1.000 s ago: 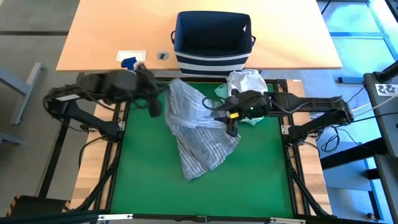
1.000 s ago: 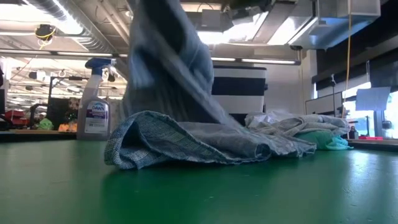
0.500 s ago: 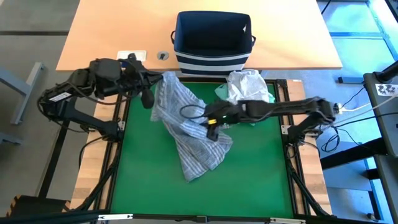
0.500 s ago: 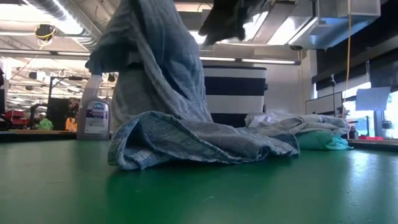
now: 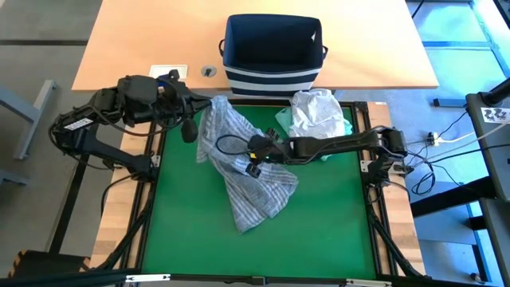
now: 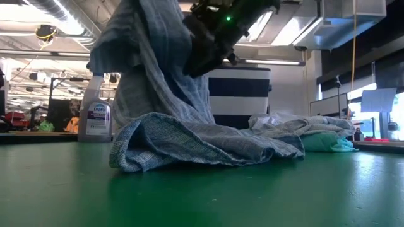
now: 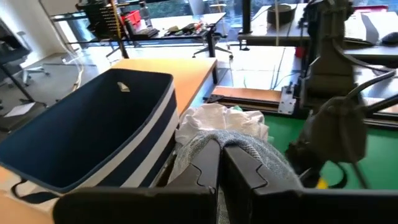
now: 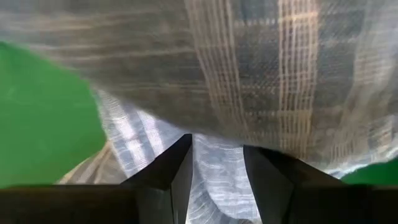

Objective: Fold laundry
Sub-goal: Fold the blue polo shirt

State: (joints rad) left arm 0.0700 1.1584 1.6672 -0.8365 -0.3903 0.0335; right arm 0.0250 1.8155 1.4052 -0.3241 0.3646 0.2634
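- The left gripper (image 5: 194, 121) is clamped shut on a corner of the striped shirt (image 5: 247, 179) and holds it lifted above the far left part of the green mat (image 5: 191, 223).
- In the left wrist view its two fingers (image 7: 205, 168) press together on a bunched fold of the shirt (image 7: 249, 149).
- From that raised corner the shirt (image 6: 164, 75) hangs down in a loose drape; its lower part lies rumpled on the mat (image 6: 202, 195), spreading toward the near side.
- The right gripper (image 5: 253, 163) reaches across from the right and sits at the middle of the shirt, up against the hanging cloth.
- In the right wrist view its fingers (image 8: 174, 171) stand a narrow way apart with cloth (image 8: 249, 74) right in front of them and between them; whether they pinch it I cannot tell.
- The white t-shirt (image 5: 319, 112) lies crumpled at the far right corner of the mat, resting on the mint garment (image 5: 285, 117), whose edge shows beside it.
- The basket (image 5: 273, 53) stands on the wooden table (image 5: 143, 40) just beyond the mat, close to the raised corner.
- A spray bottle (image 6: 98, 116) shows behind the shirt in the low view.
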